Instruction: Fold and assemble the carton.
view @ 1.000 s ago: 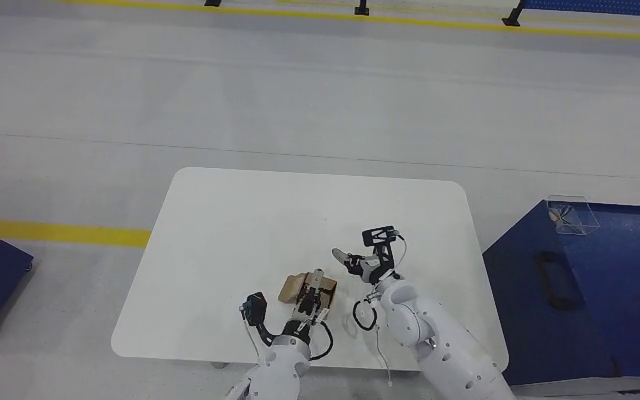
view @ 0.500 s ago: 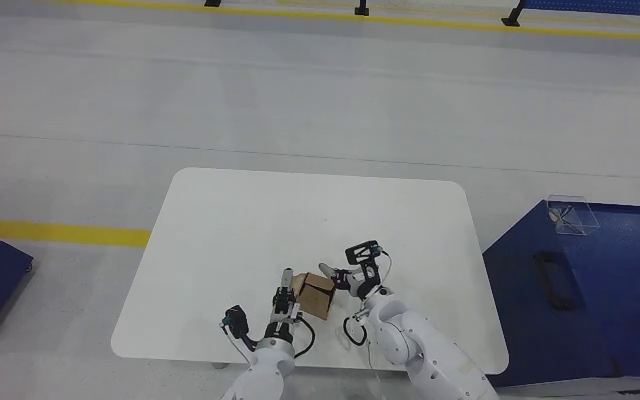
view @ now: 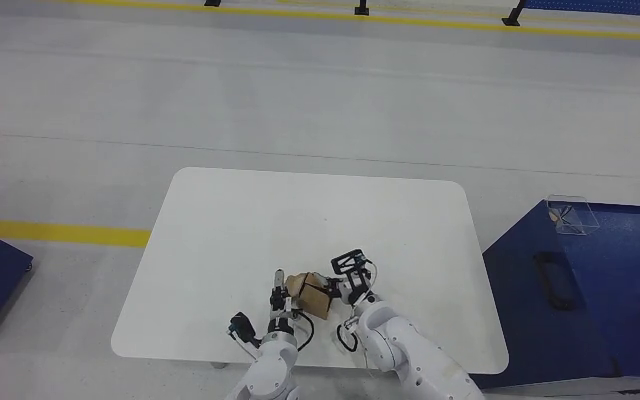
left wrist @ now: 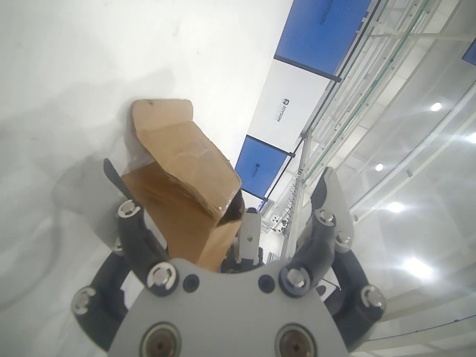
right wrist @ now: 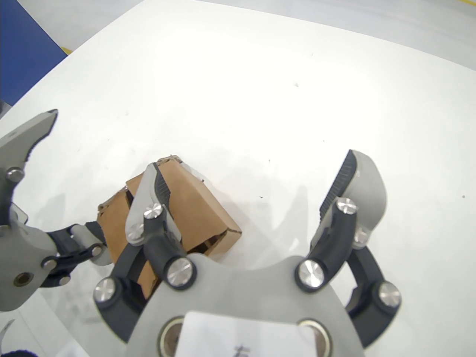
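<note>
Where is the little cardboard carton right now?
In the top view the carton sits on the table near its robot-side edge, between the left gripper and the right gripper.

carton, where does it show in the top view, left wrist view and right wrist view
Top view: the carton sits near the robot-side edge of the white table.
Left wrist view: the carton stands between the spread fingers of the left gripper.
Right wrist view: the carton is partly behind one finger of the open right gripper.
Shared landmark: the white table surface under the carton.
</note>
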Controlling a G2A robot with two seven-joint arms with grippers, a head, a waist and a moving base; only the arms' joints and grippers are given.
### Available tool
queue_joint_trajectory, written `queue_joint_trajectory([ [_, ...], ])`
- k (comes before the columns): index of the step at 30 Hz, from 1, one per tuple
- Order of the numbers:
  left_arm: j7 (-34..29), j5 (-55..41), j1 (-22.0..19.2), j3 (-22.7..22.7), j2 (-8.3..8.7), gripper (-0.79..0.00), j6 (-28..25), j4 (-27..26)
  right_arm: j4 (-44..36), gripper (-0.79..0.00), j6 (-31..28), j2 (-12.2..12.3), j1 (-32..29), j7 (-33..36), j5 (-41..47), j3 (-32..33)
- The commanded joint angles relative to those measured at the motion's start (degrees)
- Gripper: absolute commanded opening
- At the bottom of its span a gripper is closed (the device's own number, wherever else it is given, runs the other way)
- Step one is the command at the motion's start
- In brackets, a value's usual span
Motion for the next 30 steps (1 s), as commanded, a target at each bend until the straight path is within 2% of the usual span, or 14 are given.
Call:
queue_joint_trajectory([
  [1, 1.1, -0.6, -1.0, 0.1, -0.47, 0.0, -1.5, 2.0, 0.4, 0.0, 0.0, -0.2, 0.1, 0.1, -0.4, -0.2],
  [8, 3.5, 1.1, -3.0, 0.6, -1.67, 0.0, -4.1, 6.3, 2.1, 0.0, -0.3, -1.0, 0.7, 0.3, -1.4, -0.5],
  [19, 4.0, 2.9, -3.7, -2.0, -2.39, 0.0, -6.6, 6.1, 3.2, 0.0, -1.2, -1.9, 1.0, 0.7, -2.3, 0.3],
  [30, -2.1, -0.6, -7.0, -4.4, -3.29, 0.0, -8.4, 11.9, 4.9, 0.0, -2.0, -2.6, 1.3, 1.6, -4.2, 0.6],
])
